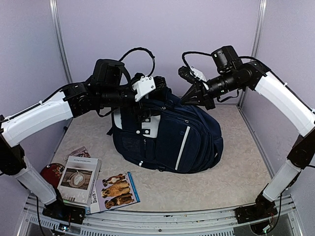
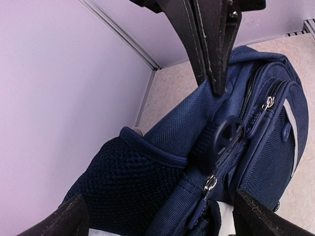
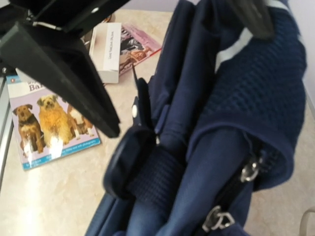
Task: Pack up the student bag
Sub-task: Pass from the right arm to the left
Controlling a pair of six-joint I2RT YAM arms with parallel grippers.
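Note:
The student bag [image 1: 170,137], navy blue with white trim, lies on its side mid-table, zips closed. My left gripper [image 1: 146,112] is open and straddles its top left corner. In the left wrist view the mesh side pocket [image 2: 128,182] and a zip pull [image 2: 210,183] lie between the left gripper's [image 2: 160,204] fingers. My right gripper [image 1: 185,100] is shut, its pointed tips [image 2: 218,81] resting against the top of the bag [image 2: 197,123] beside the side strap's buckle. Whether they pinch fabric I cannot tell. The right wrist view shows the buckle [image 3: 130,162], not its own fingers.
Near the front left corner lie a dog picture book [image 1: 119,191], a white book [image 1: 78,178], a magazine [image 1: 80,152] and a dark red round object [image 1: 51,173]. Purple walls close in the back and both sides. Bare table shows right of the bag [image 1: 246,162].

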